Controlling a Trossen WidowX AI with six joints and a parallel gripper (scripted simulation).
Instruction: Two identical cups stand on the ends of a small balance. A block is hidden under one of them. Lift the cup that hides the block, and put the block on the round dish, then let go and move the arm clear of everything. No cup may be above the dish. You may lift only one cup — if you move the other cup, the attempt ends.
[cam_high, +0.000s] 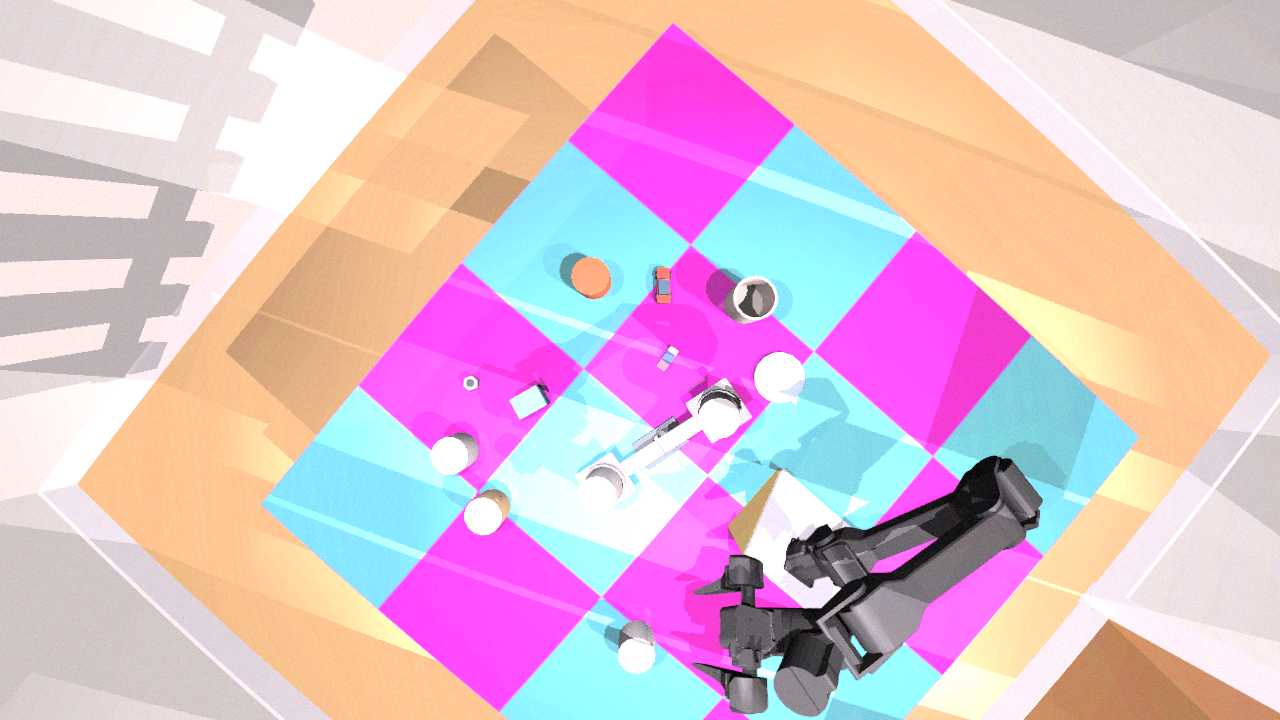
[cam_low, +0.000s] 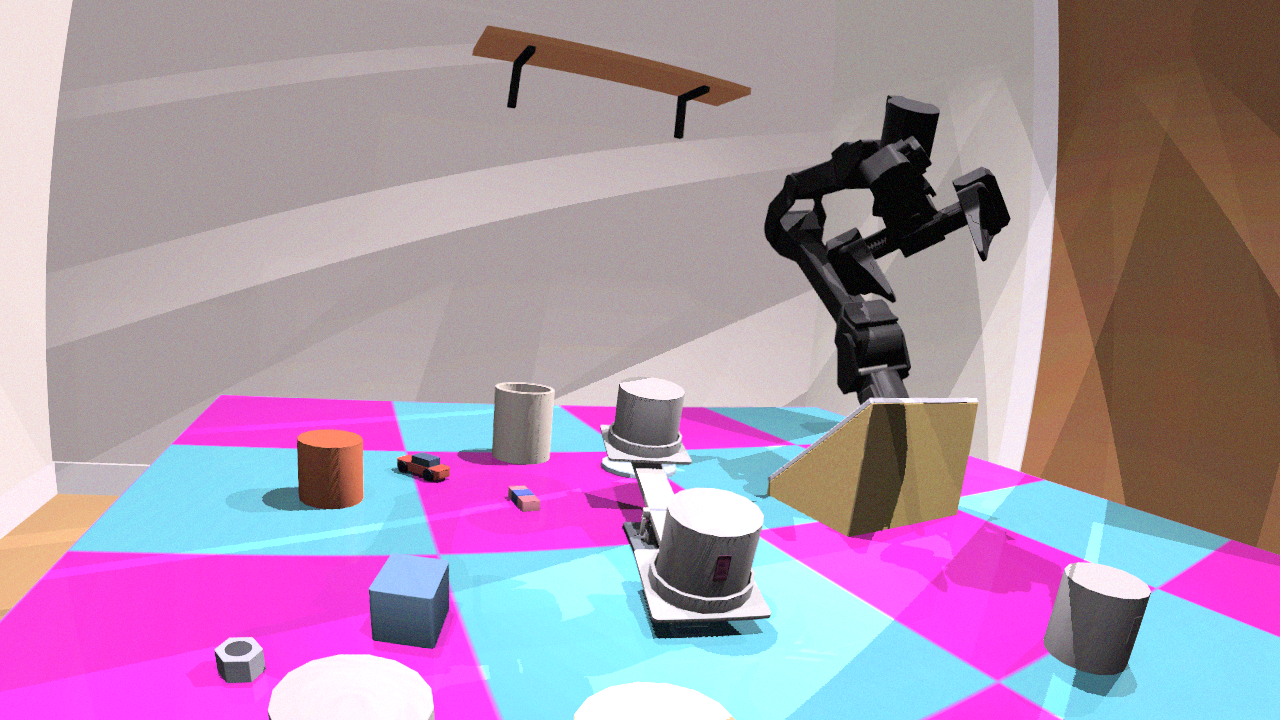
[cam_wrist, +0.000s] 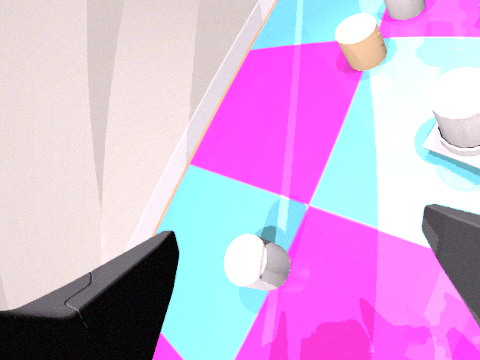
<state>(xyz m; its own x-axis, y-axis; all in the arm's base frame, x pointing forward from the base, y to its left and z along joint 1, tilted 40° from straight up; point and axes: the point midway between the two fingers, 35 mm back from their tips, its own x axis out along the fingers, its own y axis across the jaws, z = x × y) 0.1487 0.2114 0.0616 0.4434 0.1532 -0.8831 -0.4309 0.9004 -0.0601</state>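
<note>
A grey-white cup (cam_high: 602, 488) (cam_low: 711, 546) (cam_wrist: 462, 110) stands upright on the balance's near end in the exterior view, with a small dark red mark on its side. The matching cup (cam_high: 719, 413) (cam_low: 648, 416) stands on the far end. The balance (cam_high: 660, 447) (cam_low: 656, 490) looks tilted, far end higher. The round white dish (cam_high: 779, 377) (cam_low: 613, 466) lies beside the far end, with nothing seen on it. The block is not visible. My gripper (cam_high: 697, 628) (cam_low: 938, 278) (cam_wrist: 303, 231) is open and empty, high up and well away from both cups.
A wedge (cam_high: 751, 521) (cam_low: 913, 474) stands under the arm. A grey cylinder (cam_high: 636, 649) (cam_low: 1096, 617) (cam_wrist: 257, 262) stands below the gripper's side. A tan cylinder (cam_high: 486, 512) (cam_wrist: 362, 47), blue cube (cam_high: 529, 401) (cam_low: 409, 600), orange cylinder (cam_high: 590, 277) (cam_low: 330, 470) and open container (cam_high: 754, 300) (cam_low: 523, 425) surround the balance.
</note>
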